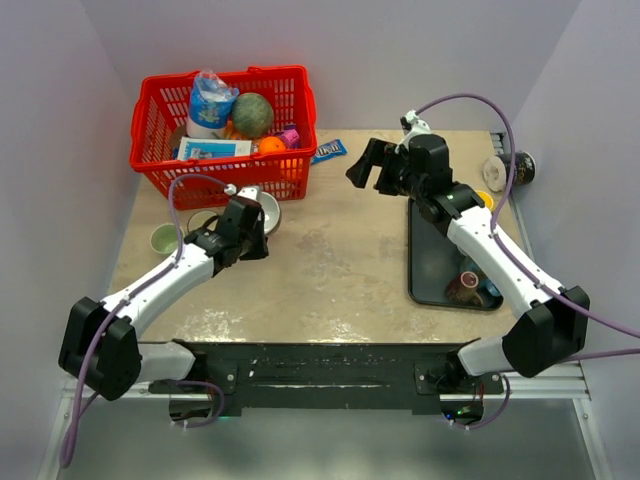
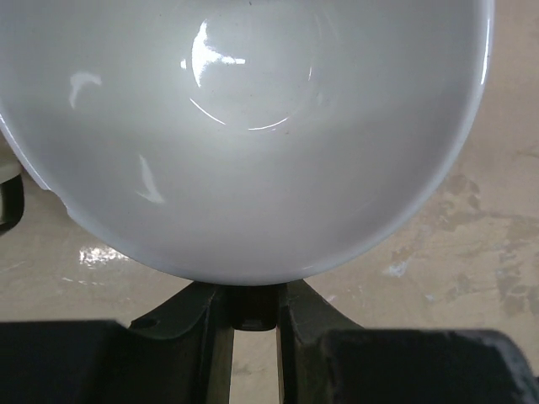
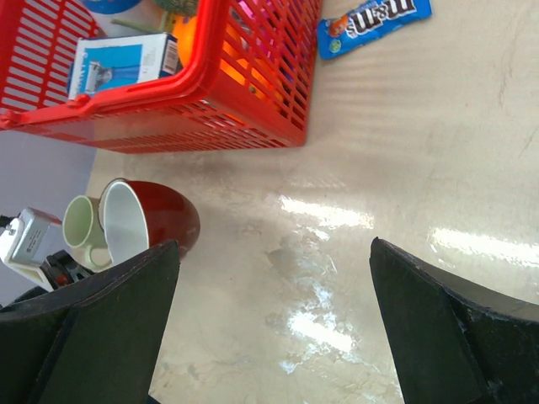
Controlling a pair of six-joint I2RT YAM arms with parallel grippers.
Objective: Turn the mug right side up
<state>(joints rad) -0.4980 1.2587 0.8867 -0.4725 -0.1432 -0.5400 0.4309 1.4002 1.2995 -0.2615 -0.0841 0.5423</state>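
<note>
Jaws: left gripper (image 2: 255, 307) pinches mug (image 2: 253, 143) handle; right gripper (image 3: 271, 269) wide, empty. We flag slip risk: handle hold, glossy glaze.

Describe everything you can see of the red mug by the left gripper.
The glossy red ceramic-looking mug has a white inside and is just in front of the red plastic basket, next to a pale green cup. Its empty interior fills the left wrist view, with glare spots. The left gripper appears to pinch its handle. The opening faces the top camera. The dark handle shows between the fingers, and contact with the table is unclear.
</note>
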